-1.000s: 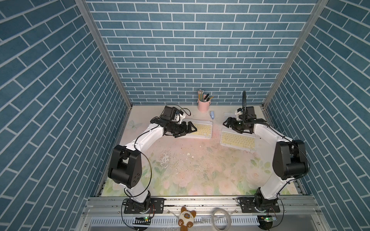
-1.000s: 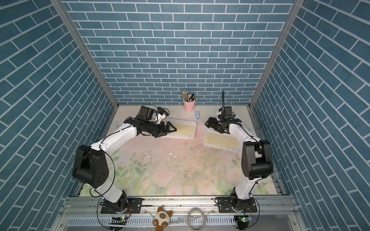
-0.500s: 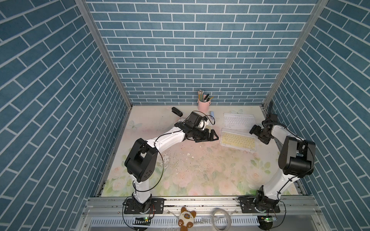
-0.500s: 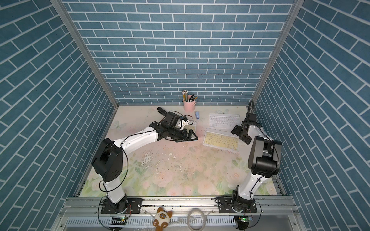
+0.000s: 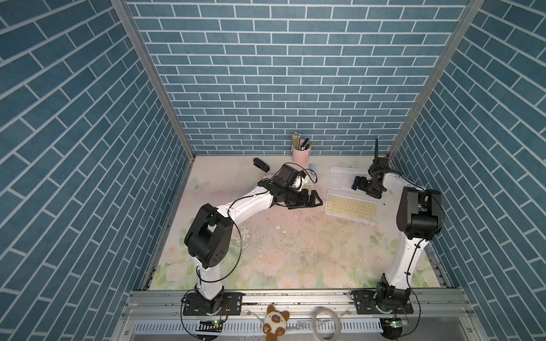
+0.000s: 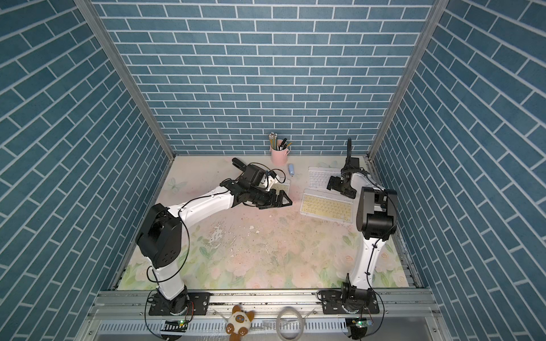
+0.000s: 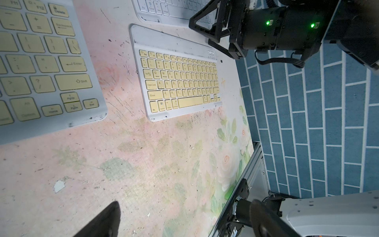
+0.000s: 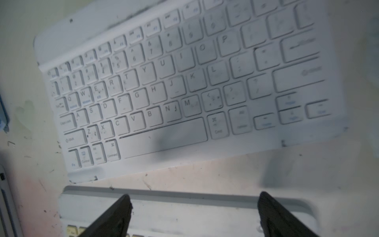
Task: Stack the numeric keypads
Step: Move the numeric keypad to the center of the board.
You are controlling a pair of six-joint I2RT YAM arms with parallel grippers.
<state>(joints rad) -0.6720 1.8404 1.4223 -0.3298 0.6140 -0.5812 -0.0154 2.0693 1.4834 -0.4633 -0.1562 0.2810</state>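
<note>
Three numeric keypads lie flat at the back right of the table. One with pale yellow keys (image 5: 351,206) (image 6: 326,207) (image 7: 180,82) is nearest the front. One with white keys (image 5: 341,177) (image 6: 317,177) (image 8: 184,82) lies behind it. The third, also yellow-keyed (image 7: 41,61) (image 6: 283,186), is mostly hidden under my left arm in both top views. My left gripper (image 5: 310,202) (image 7: 184,217) is open and empty, just left of the front yellow keypad. My right gripper (image 5: 357,185) (image 8: 194,213) is open over that keypad's rear edge, holding nothing.
A pink pencil cup (image 5: 300,152) stands at the back wall. A black stapler (image 5: 261,164) lies to its left and a small blue stick (image 5: 313,169) to its right. The brick side wall (image 5: 443,177) is close to my right arm.
My left arm swung right from the back left to the table's middle, uncovering the stapler. My right arm moved out toward the right wall and came back over the keypads, jaws wider.
</note>
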